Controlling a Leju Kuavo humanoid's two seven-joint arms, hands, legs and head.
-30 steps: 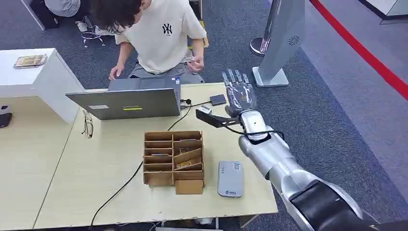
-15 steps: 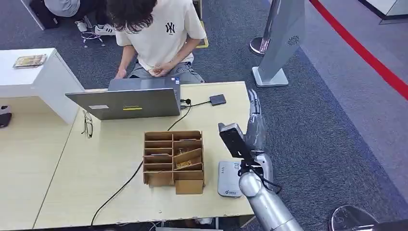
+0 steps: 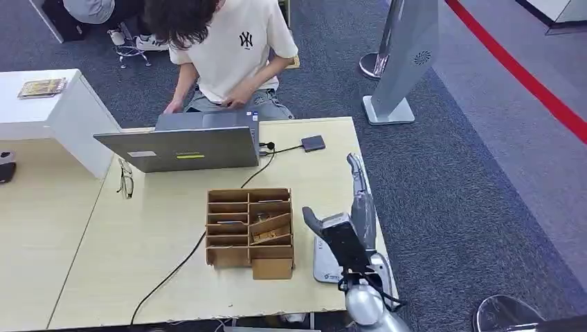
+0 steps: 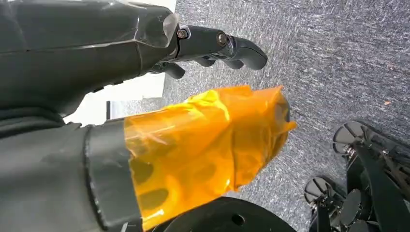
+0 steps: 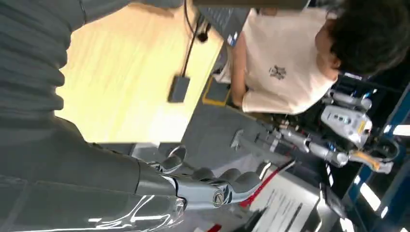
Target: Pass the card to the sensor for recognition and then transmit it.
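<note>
the right hand point(image 3: 353, 221) hangs edge-on over the grey sensor point(image 3: 325, 259) at the table's point(image 3: 138, 277) right front, fingers straight, side by side and holding nothing. no card can be made out between them, and where it lies cannot be told. the wooden organiser point(image 3: 249, 227) stands just left of the sensor. a person point(image 3: 228, 48) sits behind the laptop point(image 3: 180, 145). the left hand point(image 4: 145, 96) hangs over grey carpet point(image 4: 338, 58), dark fingers point(image 4: 237, 48) loosely curled around nothing, thumb wrapped in orange film.

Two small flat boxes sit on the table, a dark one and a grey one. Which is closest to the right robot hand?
The grey sensor box by the table's near edge, right beside the right robot hand. The dark box lies far off, near the laptop.
</note>
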